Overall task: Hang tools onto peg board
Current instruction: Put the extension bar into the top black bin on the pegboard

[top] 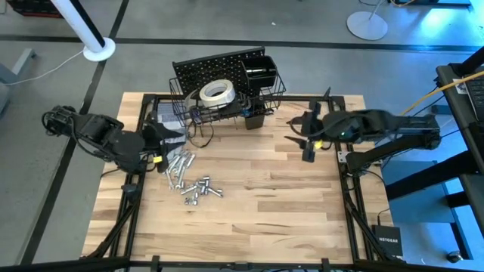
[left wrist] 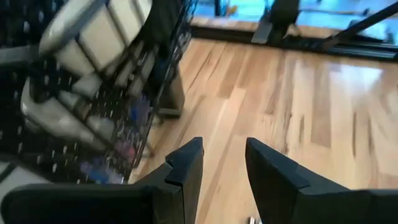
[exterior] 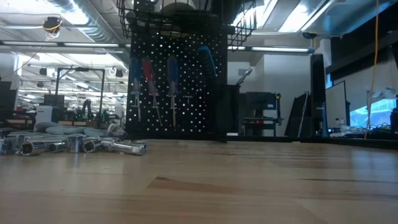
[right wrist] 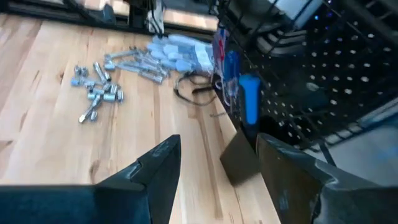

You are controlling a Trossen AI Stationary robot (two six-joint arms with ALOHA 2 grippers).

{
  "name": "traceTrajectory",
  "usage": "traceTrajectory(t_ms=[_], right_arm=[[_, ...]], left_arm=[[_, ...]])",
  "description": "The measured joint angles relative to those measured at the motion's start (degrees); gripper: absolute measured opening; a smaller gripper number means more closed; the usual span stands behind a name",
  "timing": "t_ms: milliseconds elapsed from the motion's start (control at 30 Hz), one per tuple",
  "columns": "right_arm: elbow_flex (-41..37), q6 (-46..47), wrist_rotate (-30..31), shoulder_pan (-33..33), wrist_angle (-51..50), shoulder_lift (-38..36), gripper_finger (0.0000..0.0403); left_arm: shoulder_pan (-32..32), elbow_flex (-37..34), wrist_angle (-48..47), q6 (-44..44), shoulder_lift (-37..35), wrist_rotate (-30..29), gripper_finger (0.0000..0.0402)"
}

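The black peg board (top: 215, 69) stands at the table's far edge, with a wire basket (top: 227, 106) and a black cup (top: 261, 75) on it. A white tape roll (top: 215, 92) lies in the basket. Red- and blue-handled screwdrivers (exterior: 160, 74) hang on the board's face, shafts down. Silver wrenches and sockets (top: 189, 180) lie loose on the table at the left. My left gripper (left wrist: 224, 168) is open and bare above the table, between that pile and the basket. My right gripper (right wrist: 217, 168) is open and bare to the right of the board, pointing toward it.
Grey gloves (right wrist: 180, 53) and a dark cord (right wrist: 189, 93) lie on the table by the board's left foot. The table's near half and right side are bare wood (top: 257, 211). A blue-handled screwdriver (right wrist: 250, 106) hangs near the board's right end.
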Motion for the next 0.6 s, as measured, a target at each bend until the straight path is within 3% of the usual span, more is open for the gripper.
traceTrajectory(t_ms=[233,600], right_arm=[[-12.59,-1.42,2.36,0.0,10.39,-2.07,0.0215],[-17.28,-2.52,3.3,0.0,13.54,-2.09,0.0215]], left_arm=[[-0.02,0.84,-0.68,-0.24,-0.04,-0.04,0.0114],[1.56,14.7,8.58,18.02,-0.04,-0.19,0.0114]])
